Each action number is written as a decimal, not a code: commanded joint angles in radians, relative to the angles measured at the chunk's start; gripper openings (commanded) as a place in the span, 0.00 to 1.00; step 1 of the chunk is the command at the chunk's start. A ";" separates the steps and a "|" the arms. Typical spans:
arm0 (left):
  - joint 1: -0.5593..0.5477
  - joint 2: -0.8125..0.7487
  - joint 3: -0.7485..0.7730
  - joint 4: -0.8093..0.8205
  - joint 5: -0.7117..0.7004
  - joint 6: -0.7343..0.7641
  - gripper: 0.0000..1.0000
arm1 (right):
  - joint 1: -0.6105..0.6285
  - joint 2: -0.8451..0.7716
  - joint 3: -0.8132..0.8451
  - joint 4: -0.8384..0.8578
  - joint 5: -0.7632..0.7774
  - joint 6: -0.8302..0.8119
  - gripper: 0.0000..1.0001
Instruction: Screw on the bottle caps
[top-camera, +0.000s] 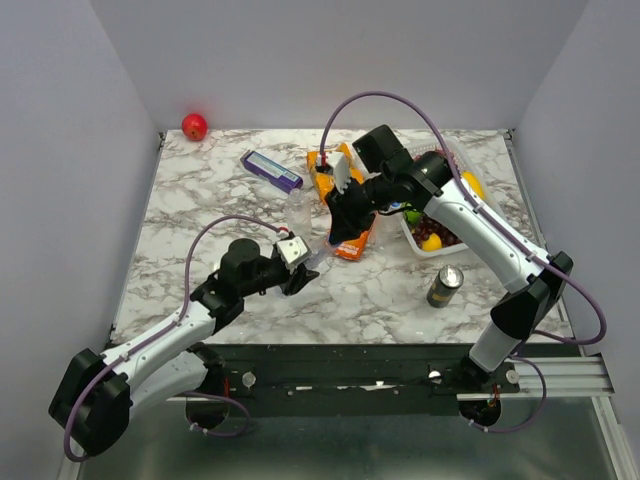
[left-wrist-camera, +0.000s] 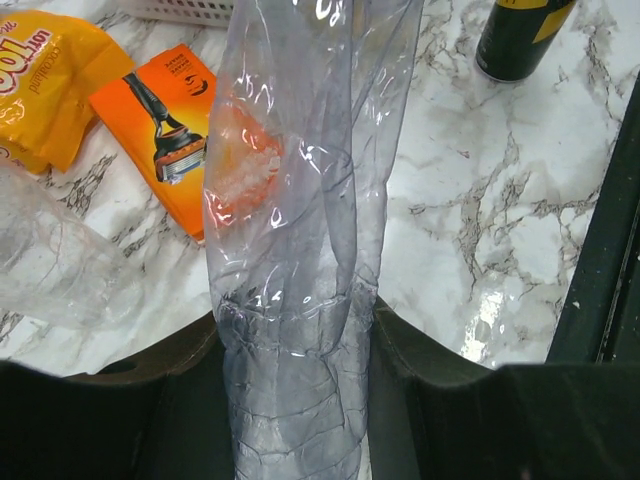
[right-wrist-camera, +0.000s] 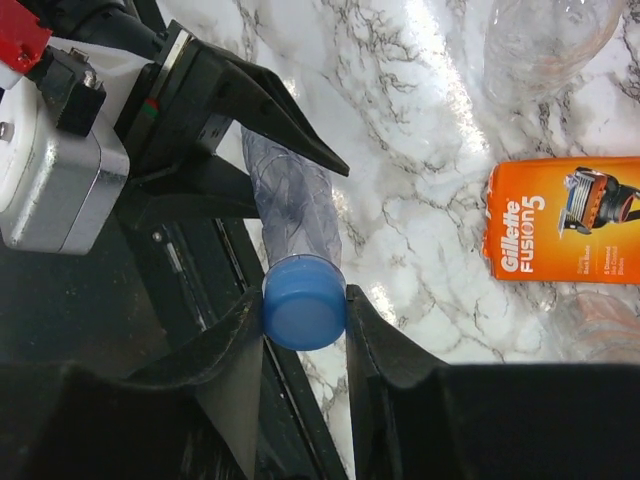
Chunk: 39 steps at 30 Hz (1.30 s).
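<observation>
My left gripper (left-wrist-camera: 295, 400) is shut on the lower body of a crumpled clear bottle (left-wrist-camera: 300, 230), which runs from it toward the right gripper. In the right wrist view the same bottle (right-wrist-camera: 295, 205) ends in a blue cap (right-wrist-camera: 304, 315). My right gripper (right-wrist-camera: 304, 322) is shut on that cap, a finger against each side. In the top view the left gripper (top-camera: 300, 275) and the right gripper (top-camera: 337, 235) face each other above the table's middle. A second clear bottle (top-camera: 298, 208) without a cap stands just behind them; it also shows in the left wrist view (left-wrist-camera: 50, 260) and the right wrist view (right-wrist-camera: 545, 40).
An orange razor box (right-wrist-camera: 565, 220) and an orange snack bag (top-camera: 350, 242) lie by the right gripper. A white basket (top-camera: 412, 238) of fruit sits at the right and a dark can (top-camera: 445, 285) near the front. A purple box (top-camera: 270, 168) and a red ball (top-camera: 194, 126) are at the back.
</observation>
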 joint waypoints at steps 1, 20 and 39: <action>-0.006 -0.034 0.011 0.048 -0.030 -0.052 0.00 | 0.013 0.004 0.050 0.044 0.024 0.054 0.40; -0.003 -0.089 -0.017 0.152 0.071 -0.222 0.00 | -0.013 0.028 0.076 0.137 -0.138 0.037 0.72; 0.011 -0.046 -0.021 0.252 0.022 -0.377 0.00 | -0.013 0.018 0.052 0.157 -0.152 0.039 0.37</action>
